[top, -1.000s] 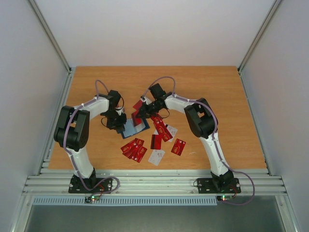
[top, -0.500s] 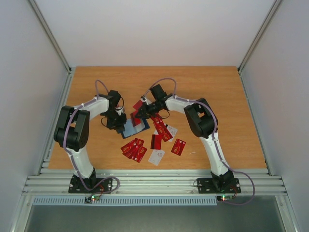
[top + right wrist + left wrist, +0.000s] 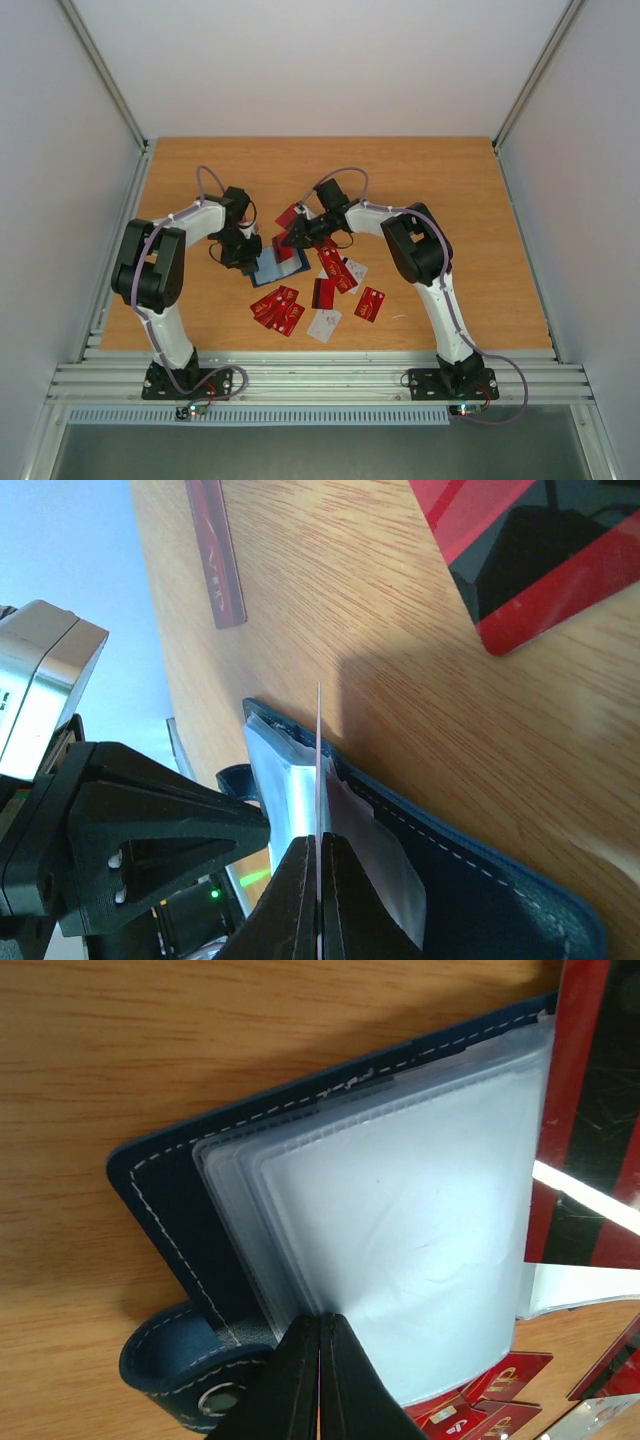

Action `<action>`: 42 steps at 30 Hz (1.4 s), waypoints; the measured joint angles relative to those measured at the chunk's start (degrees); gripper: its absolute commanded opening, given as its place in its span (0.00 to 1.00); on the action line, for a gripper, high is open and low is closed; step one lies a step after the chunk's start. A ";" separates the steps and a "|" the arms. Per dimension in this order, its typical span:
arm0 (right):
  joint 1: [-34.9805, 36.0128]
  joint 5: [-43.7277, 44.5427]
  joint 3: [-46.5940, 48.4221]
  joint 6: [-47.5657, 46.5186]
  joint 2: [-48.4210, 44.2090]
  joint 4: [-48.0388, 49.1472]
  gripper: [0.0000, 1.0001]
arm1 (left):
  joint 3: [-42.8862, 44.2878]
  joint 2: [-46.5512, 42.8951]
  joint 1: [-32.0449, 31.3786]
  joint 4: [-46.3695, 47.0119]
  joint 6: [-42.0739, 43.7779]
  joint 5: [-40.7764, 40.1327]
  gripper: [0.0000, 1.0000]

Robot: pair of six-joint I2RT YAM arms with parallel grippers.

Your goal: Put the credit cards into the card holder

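It looks early: the left fingers (image 3: 298,1385), closed together, press the open card holder (image 3: 160,1195) to the surface (image 3: 450,200), the right fingers (image 3: 292,905) clamp one card (image 3: 318,765) edge-on at its sleeves (image 3: 400,1260), and the other credit cards (image 3: 278,308) lie loose nearby.

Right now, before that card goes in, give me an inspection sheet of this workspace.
Surface: wooden table, orange-brown grain, no damage seen.
Job's things: card holder lies open with its clear sleeves facing up; loose credit cards, mostly red and a few white, are scattered on its near side.
Clutter: nothing seen.
Grippers: left gripper is shut on the edge of the card holder's sleeves; right gripper is shut on a held card, seen edge-on at the sleeves.
Cables: purple cables loop along both arms.
Surroundings: pale walls; aluminium rail at the near edge.
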 measured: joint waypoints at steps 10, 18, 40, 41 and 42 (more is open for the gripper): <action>-0.17 -1.18 -2.29 2.60 -0.48 3.34 0.01 | -0.09 -0.02 0.09 0.02 0.00 0.15 0.04; 0.22 -1.92 -3.45 3.76 -1.40 4.57 0.01 | -0.09 -0.02 0.09 0.02 0.02 0.17 0.04; 0.48 -3.93 -6.75 4.42 -2.19 6.82 0.01 | -0.57 -0.35 0.09 0.55 0.07 0.17 0.04; 0.52 -4.20 -7.13 4.42 -2.19 6.99 0.01 | -0.57 -0.35 0.09 0.55 0.07 0.17 0.04; 0.57 -4.46 -7.54 4.39 -2.19 7.17 0.01 | -0.57 -0.35 0.09 0.55 0.07 0.17 0.04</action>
